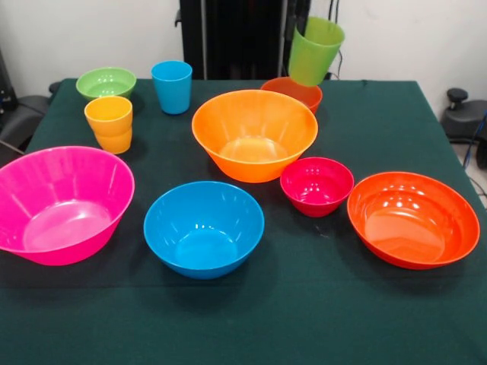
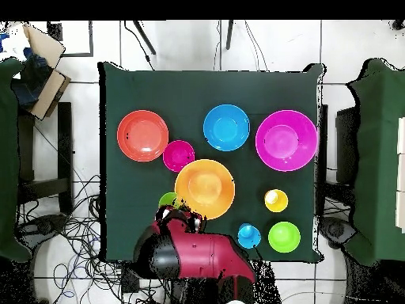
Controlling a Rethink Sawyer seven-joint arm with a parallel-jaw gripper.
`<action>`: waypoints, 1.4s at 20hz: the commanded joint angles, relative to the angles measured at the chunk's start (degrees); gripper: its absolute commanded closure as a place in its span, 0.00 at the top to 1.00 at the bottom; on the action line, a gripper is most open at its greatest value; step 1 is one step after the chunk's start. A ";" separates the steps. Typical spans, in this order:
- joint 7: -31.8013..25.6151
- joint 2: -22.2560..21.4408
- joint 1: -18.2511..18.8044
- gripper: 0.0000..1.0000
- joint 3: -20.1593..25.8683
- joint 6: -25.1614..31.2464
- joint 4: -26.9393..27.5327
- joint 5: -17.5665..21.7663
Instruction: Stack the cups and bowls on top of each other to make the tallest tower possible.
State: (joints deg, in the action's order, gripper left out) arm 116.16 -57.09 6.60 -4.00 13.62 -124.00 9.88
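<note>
The green cup (image 1: 314, 52) hangs tilted just above the small orange-red bowl (image 1: 297, 93) at the table's far side; it also shows in the overhead view (image 2: 166, 199). My gripper (image 2: 176, 212) holds the cup up in the air. The big orange bowl (image 1: 255, 133), big pink bowl (image 1: 61, 205), medium blue bowl (image 1: 204, 228), small magenta bowl (image 1: 316, 185) and wide red-orange bowl (image 1: 413, 219) stand apart, open side up. The blue cup (image 1: 172, 87), yellow-orange cup (image 1: 109, 123) and small green bowl (image 1: 106, 82) stand at the far left. No pile stands.
The dark green tablecloth (image 1: 251, 319) covers the table. My red arm (image 2: 198, 252) reaches in over the table's edge by the base. Other tables stand beside the table, and cables lie on the floor.
</note>
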 commanded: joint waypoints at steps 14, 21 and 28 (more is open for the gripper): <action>-2.98 4.39 6.86 0.00 13.47 2.36 5.27 7.30; -3.08 10.97 6.47 0.00 14.62 5.38 13.86 5.50; -8.84 10.08 12.01 0.00 18.58 9.93 14.88 6.91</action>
State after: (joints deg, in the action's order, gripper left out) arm 116.16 -49.46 15.45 6.36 14.58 -114.96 13.56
